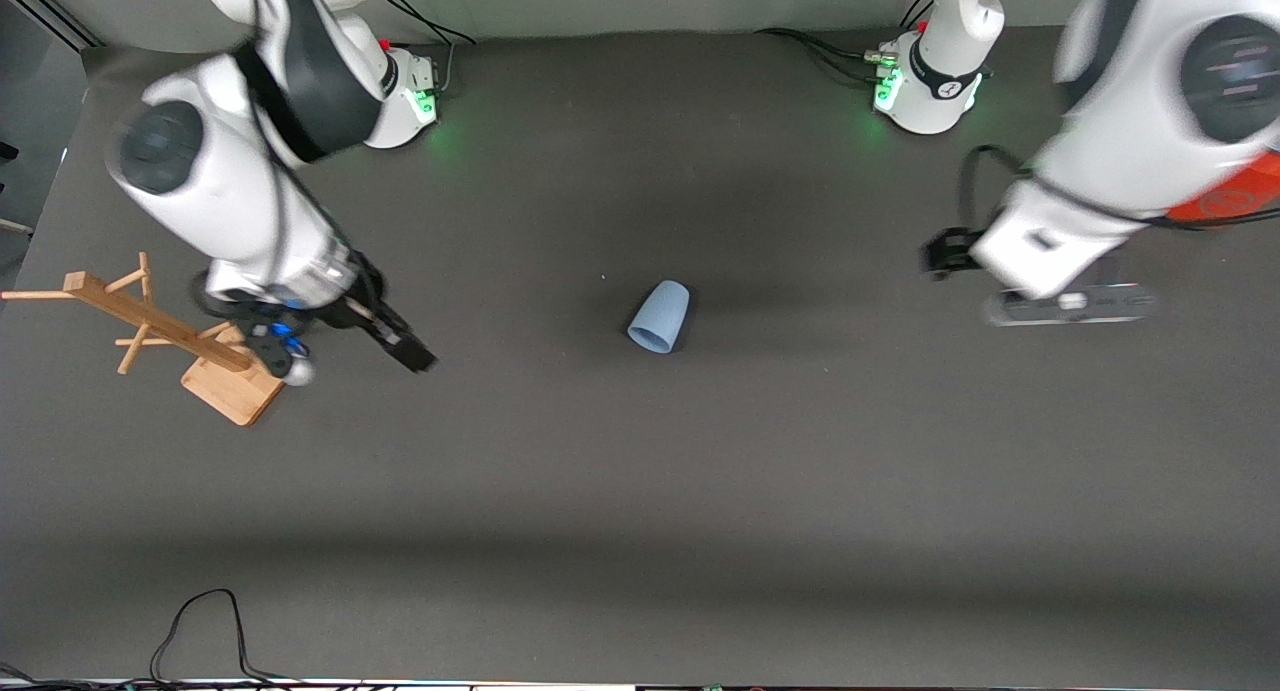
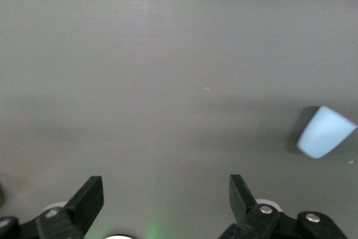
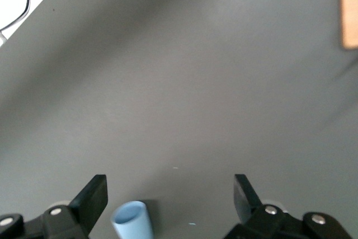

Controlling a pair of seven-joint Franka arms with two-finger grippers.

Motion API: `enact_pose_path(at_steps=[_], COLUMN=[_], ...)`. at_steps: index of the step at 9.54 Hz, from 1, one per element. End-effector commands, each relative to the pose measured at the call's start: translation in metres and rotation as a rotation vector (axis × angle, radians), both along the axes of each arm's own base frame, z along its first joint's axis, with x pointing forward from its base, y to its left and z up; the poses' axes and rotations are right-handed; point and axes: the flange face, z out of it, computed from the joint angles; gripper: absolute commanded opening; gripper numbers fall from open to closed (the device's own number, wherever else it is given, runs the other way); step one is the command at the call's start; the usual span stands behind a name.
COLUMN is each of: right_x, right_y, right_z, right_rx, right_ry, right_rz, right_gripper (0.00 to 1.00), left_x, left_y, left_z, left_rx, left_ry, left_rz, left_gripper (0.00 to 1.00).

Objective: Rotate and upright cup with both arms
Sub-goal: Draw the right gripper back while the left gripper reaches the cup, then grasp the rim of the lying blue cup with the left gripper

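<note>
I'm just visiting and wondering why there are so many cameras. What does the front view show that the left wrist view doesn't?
Only the front view shows both arms, the right pincer over the table beside the wooden stand, and the green-lit bases.

Only the left wrist view shows the left pincer close up, jaws open with bare table between them.

Both show the cup lying on its side on the dark table, untouched.
</note>
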Motion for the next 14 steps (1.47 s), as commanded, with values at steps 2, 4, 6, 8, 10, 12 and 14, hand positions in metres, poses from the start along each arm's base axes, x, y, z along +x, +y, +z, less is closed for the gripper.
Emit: enact_pose_path(at_steps=[2,4,6,8,10,12,14], right_x=[-0.024,-0.026,-0.038,-0.050,-0.053,-0.057,-0.062], right_y=[-0.070,-0.130,-0.165,-0.187,-0.204,-0.201,-0.201], right_z=[0.053,0.069,0.079,0.083,0.082,0.078,0.080], right_rx=[-0.015,-0.030,-0.026,-0.010,-0.006,0.002,-0.005], right_ry=[-0.042,-0.057,-0.027,0.030,0.034,0.056,0.061], right_rz=[0.244,0.379,0.435,0.440,0.418,0.425,0.432], right_gripper=[1.00,1.00,1.00,1.00,1.00,1.00,1.00], left_x=[0.045,0.048,0.035,0.019,0.012,0.004,-0.007], left_y=[-0.118,-0.185,-0.239,-0.268,-0.263,-0.266,-0.267], left_z=[-0.071,-0.127,-0.188,-0.244,-0.283,-0.306,-0.323], left_rx=[-0.027,-0.045,-0.052,-0.004,0.073,0.103,0.149], left_ry=[0.045,0.037,0.033,0.059,0.108,0.133,0.171], left_rz=[0.299,0.462,0.617,0.647,0.600,0.589,0.564], left_gripper=[1.00,1.00,1.00,1.00,1.00,1.00,0.99])
